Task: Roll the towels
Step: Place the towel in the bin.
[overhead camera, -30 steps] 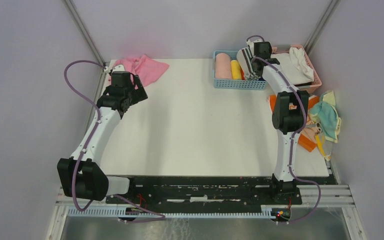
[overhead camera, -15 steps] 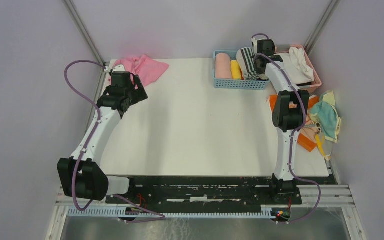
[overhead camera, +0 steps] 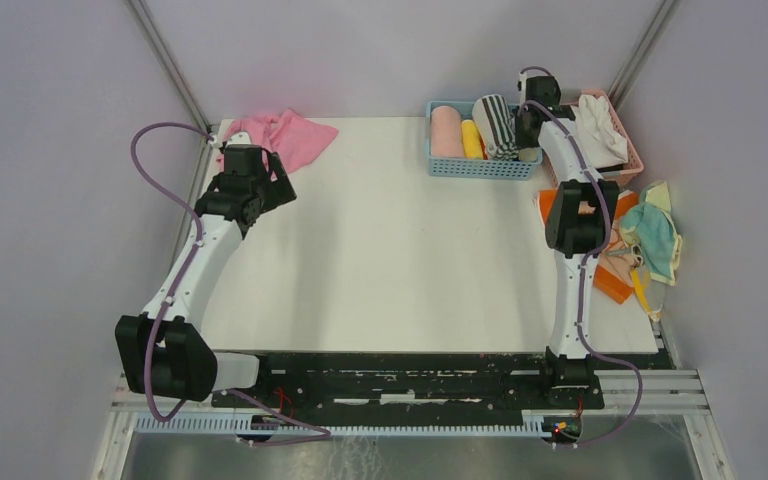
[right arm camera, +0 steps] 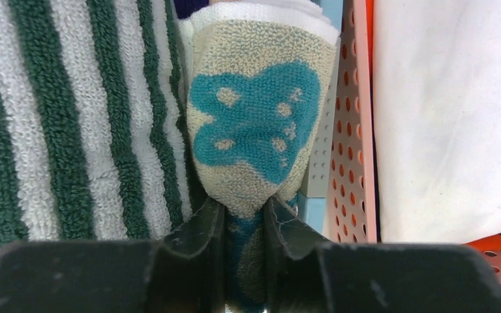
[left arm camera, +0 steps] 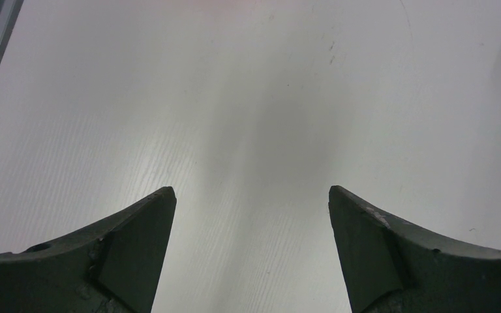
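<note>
My right gripper (right arm camera: pixel 242 212) has its fingers (right arm camera: pixel 196 238) pinched together on the lower end of the pale towel (right arm camera: pixel 254 130). The towel, rolled and showing a teal print, stands straight ahead of the fingertips. Pressed against it, left of the fingers, is a green-and-white striped towel (right arm camera: pixel 72 130). To the right of them, the perforated wall of a pink basket (right arm camera: pixel 347 163) holds a white cloth (right arm camera: pixel 450 117). My left gripper (left arm camera: pixel 251 202) has its fingers (left arm camera: pixel 137 241) wide apart with nothing between them, only bare table (left arm camera: pixel 267 98) ahead. A pink towel (overhead camera: pixel 290 135) lies near it.
</note>
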Robot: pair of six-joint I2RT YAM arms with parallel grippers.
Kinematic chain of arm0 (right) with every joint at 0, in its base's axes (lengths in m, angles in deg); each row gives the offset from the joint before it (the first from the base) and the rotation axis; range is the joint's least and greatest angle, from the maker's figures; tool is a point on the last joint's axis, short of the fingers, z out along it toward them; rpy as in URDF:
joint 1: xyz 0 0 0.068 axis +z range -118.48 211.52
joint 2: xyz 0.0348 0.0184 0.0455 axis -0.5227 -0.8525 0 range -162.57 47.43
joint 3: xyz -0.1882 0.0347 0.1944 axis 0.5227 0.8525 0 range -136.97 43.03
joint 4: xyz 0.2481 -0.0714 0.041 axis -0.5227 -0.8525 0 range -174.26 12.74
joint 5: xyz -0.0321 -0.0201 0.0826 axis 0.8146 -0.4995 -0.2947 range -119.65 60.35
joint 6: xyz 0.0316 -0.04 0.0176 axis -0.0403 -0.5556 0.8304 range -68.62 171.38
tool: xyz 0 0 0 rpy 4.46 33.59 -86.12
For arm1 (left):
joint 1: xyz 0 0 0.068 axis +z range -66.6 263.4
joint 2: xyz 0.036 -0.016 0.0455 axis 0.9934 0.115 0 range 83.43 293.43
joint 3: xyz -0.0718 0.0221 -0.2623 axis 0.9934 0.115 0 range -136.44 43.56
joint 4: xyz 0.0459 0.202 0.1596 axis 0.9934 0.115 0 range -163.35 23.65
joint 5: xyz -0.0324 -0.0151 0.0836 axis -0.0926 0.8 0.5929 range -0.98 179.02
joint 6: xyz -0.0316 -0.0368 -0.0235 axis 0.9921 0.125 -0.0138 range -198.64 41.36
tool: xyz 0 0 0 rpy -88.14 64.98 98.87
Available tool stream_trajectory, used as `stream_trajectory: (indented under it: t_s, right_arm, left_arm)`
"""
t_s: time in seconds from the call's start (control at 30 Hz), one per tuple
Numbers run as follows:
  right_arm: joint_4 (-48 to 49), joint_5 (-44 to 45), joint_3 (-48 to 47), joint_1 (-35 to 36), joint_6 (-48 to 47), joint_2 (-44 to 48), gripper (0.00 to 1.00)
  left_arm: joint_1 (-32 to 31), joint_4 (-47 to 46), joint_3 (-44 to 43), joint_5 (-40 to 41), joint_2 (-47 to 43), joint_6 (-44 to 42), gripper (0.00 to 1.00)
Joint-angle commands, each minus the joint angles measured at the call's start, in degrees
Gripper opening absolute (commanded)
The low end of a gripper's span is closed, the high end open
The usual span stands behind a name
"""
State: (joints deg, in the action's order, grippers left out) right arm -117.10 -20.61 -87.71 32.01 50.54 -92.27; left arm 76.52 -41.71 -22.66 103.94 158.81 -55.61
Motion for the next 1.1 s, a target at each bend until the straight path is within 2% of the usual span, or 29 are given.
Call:
stream_trajectory:
  t_s: [0.0,0.17,0.67,0.93,1.07]
  right_arm:
    - [-6.4,0.4,-0.4,-1.5,2.7,-2.4,0.30]
    - [1.9,-0.1,8.7,-1.5,2.2,7.1,0.47]
    - [2.9,-1.1,10.4,-1.9,2.1,14.5,0.63]
    - [8.3,0.6,23.2,-1.8,3.7,28.2,0.76]
    - [7.7,5.3,31.4,-1.9,4.6,36.0,0.80]
  left_arm:
    - [-0.1,-1.7,-0.1,-0.1,-0.4,-2.2,0.94]
    - [-0.1,-1.7,0.0,-0.2,-1.1,-2.2,0.94]
    - [-0.1,-1.9,0.2,-0.1,-1.9,-2.2,0.94]
    - [-0.1,-2.6,0.9,0.1,-2.6,-2.6,0.94]
    - [-0.1,-2.8,0.9,-1.1,-2.9,-2.9,0.94]
